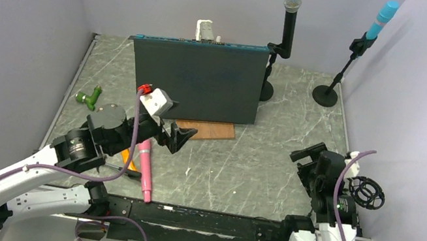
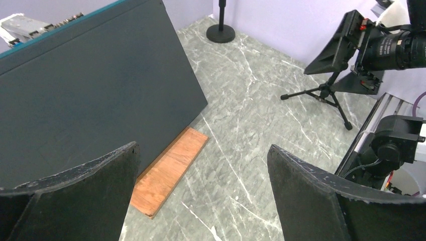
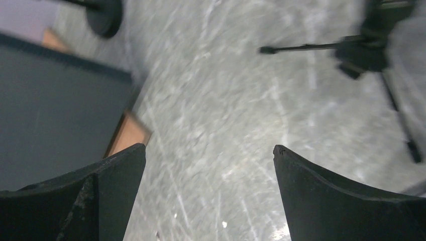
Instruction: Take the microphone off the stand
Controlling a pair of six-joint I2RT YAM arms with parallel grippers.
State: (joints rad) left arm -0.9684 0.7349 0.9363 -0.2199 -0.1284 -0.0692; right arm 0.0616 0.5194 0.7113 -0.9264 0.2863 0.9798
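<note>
Currently the left jaws and right jaws both stand spread wide, pinching nothing. The black microphone [image 1: 288, 27] sits upright in its stand [image 1: 267, 91] beside the dark panel [image 1: 194, 81]

Nothing legible anywhere: no word, brand, number or sign. Only tiny pale marks on the black wrist barrel [image 2: 397, 50] of the right arm, upper right, too small to read. Faint smudges on the dark grey upright panel [image 1: 194, 81], centre, equally unreadable.

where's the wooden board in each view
top external: wooden board at centre, flat at the foot of the dark panel.
left wrist: lower left of centre, at the panel's bottom edge.
right wrist: left of centre, blurred, beside the panel.
shared landmark: the dark panel.
</note>
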